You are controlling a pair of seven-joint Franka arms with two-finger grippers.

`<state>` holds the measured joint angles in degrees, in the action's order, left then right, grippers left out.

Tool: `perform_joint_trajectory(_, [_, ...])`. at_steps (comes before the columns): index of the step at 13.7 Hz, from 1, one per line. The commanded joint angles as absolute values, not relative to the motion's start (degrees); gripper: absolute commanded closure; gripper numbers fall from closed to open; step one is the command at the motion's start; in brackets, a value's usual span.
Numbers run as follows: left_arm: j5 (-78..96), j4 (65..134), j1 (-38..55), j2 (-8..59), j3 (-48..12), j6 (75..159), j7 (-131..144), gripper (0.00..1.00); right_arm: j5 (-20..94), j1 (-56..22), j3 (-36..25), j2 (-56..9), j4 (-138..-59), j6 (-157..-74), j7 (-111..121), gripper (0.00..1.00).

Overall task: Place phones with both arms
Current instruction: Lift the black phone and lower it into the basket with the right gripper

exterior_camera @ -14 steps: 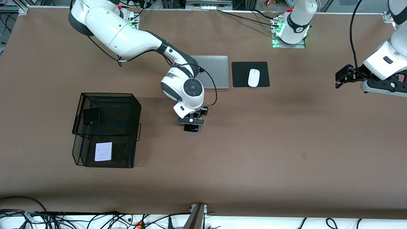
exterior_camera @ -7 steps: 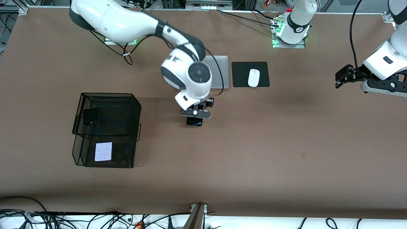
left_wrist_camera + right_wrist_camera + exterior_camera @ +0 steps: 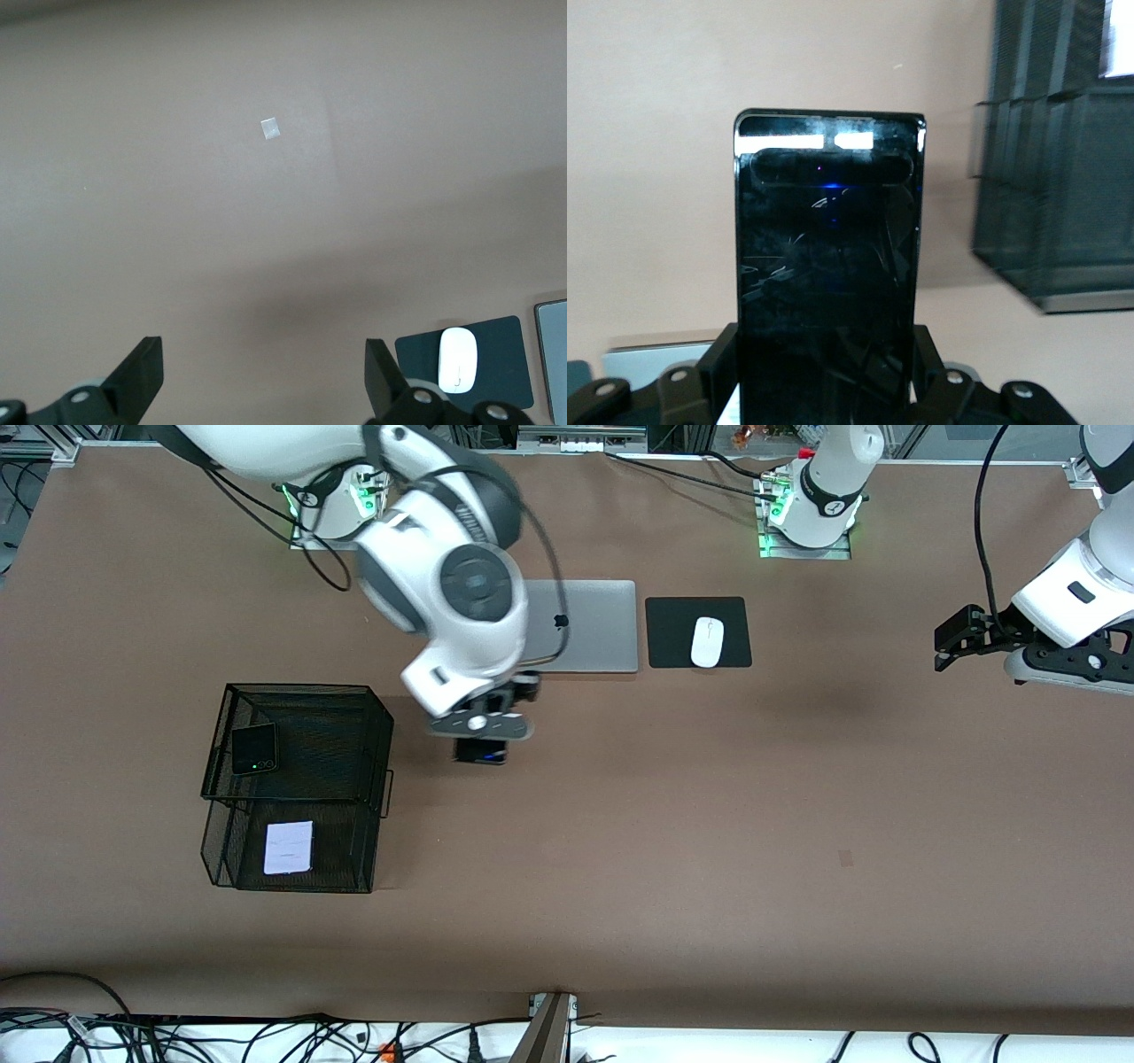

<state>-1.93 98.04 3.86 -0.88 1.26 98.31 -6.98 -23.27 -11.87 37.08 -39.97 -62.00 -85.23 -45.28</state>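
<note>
Right gripper (image 3: 481,737) up in the air over bare table (image 3: 673,824) between the wire basket (image 3: 297,784) and the grey laptop (image 3: 580,626); fingers (image 3: 718,367) pinched on the long black phone (image 3: 828,266), gripping its long edges near one end, the slab standing out past the fingertips; in the front view only a short dark end of the phone visible under the gripper; glossy face with a bright reflection strip and a small blue glint near the free end; white right arm reaching in from its base at the table's edge away from the front camera.

Two-tier black mesh basket toward the right arm's end of the table; small black phone (image 3: 254,748) lying flat in the upper tier, with a tiny green dot on it; pale lavender-white phone (image 3: 289,847) lying flat in the lower tier, nearer to the front camera.

Left gripper (image 3: 264,376) waiting in the air over bare table at the left arm's end, fingers spread wide, nothing between them; small pale square mark on the table in the left wrist view.

White mouse (image 3: 707,641) on a black mouse pad (image 3: 673,615) just beside the closed laptop, toward the left arm's end.
</note>
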Motion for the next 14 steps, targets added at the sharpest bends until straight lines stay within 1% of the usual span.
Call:
perform_joint_trajectory(1, [-0.97, 96.86, 4.04, -0.44, 1.32, 97.38, -7.03, 0.00, -12.96, -11.43, 23.61, -30.80, -66.51, -84.90, -31.78, 0.87])
perform_joint_trajectory(4, [-0.97, 96.85, 4.04, -0.44, 1.32, 97.38, -7.12, 0.00, -5.91, -11.43, 11.46, -21.74, -77.31, -89.54, -18.68, 0.87])
perform_joint_trajectory(6, [-0.97, 96.86, 4.04, -0.44, 1.32, 97.38, -7.12, 0.00, -2.91, -11.51, 5.91, -16.81, -85.21, -94.11, -12.60, 0.88])
perform_joint_trajectory(7, [-0.97, 96.86, 4.04, -0.44, 1.32, 97.38, -7.12, 0.00, -2.29, -11.43, 4.06, -14.61, -90.04, -97.52, -10.39, 0.87])
perform_joint_trajectory(9, [-0.97, 96.86, 4.04, -0.44, 1.32, 97.38, -7.12, 0.00, -0.54, -11.43, 1.50, -11.35, -99.01, -105.17, -7.31, 0.87])
perform_joint_trajectory(10, [-0.97, 96.86, 4.04, -0.44, 1.23, 97.38, -7.12, 0.00, -0.35, -11.43, 1.41, -10.73, -102.53, -108.86, -6.60, 0.87])
perform_joint_trajectory(14, [-0.97, 96.86, 4.04, -0.44, 1.32, 97.38, -7.12, 0.00, -0.26, -11.51, 1.41, -11.16, -113.44, -122.49, -6.59, 0.87])
